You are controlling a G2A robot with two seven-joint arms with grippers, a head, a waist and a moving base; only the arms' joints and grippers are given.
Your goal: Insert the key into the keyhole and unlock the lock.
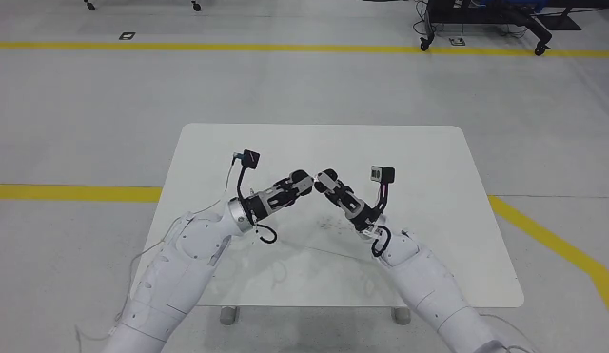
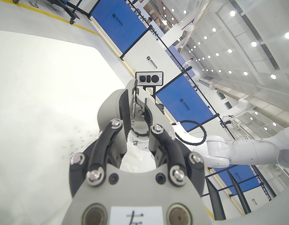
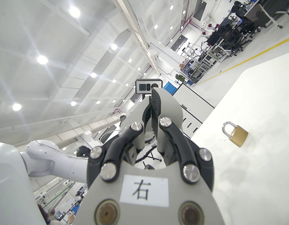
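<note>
Left end effector (image 2: 136,99) is slightly open, with a thin metal key (image 2: 134,106) between its fingers. Right end effector (image 3: 151,100) is pinched shut, facing it. A brass padlock (image 3: 235,133) lies on the table (image 3: 252,176) nearby.

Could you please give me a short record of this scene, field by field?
padlock: brass, shackle looks closed, lying on the table, untouched
left gripper: raised above the table, jaws apart, thin metal piece between them, possibly the key
right gripper: raised, jaws shut, tip close to the left gripper
key in keyhole: not yet
</note>
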